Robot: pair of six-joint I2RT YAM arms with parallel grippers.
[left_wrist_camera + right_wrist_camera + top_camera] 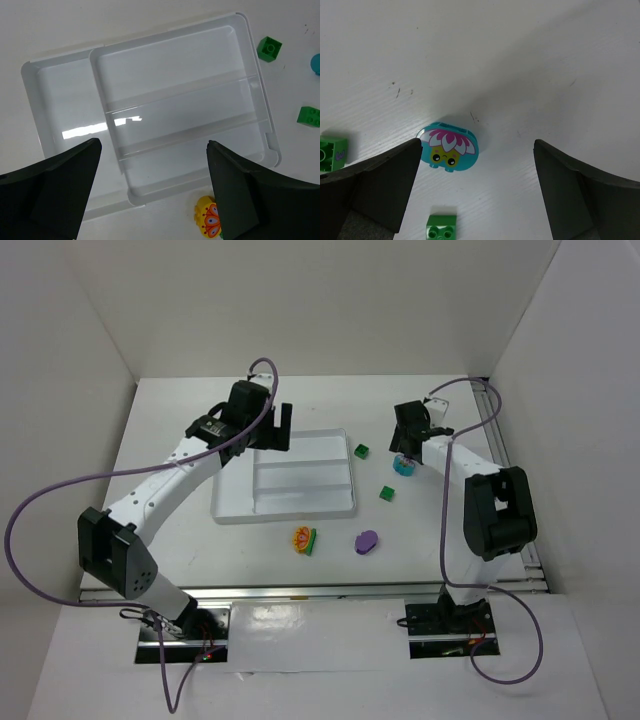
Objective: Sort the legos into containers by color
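The white tray (300, 502) lies left of centre, its compartments (165, 65) bare. My left gripper (260, 438) hovers open over the tray's back-left part. The orange-yellow piece (304, 539) lies just in front of the tray, and also shows by the right finger in the left wrist view (207, 219). The purple oval (366, 542) lies to its right. Two green cubes (361, 451) (387, 494) sit right of the tray. My right gripper (408, 447) is open just above the cyan-and-pink piece (449, 147), which lies near its left finger.
White walls enclose the table on the left, back and right. A metal rail (505, 440) runs along the right edge. Purple cables (40, 500) loop off both arms. The two green cubes also show in the right wrist view (332, 152) (441, 226).
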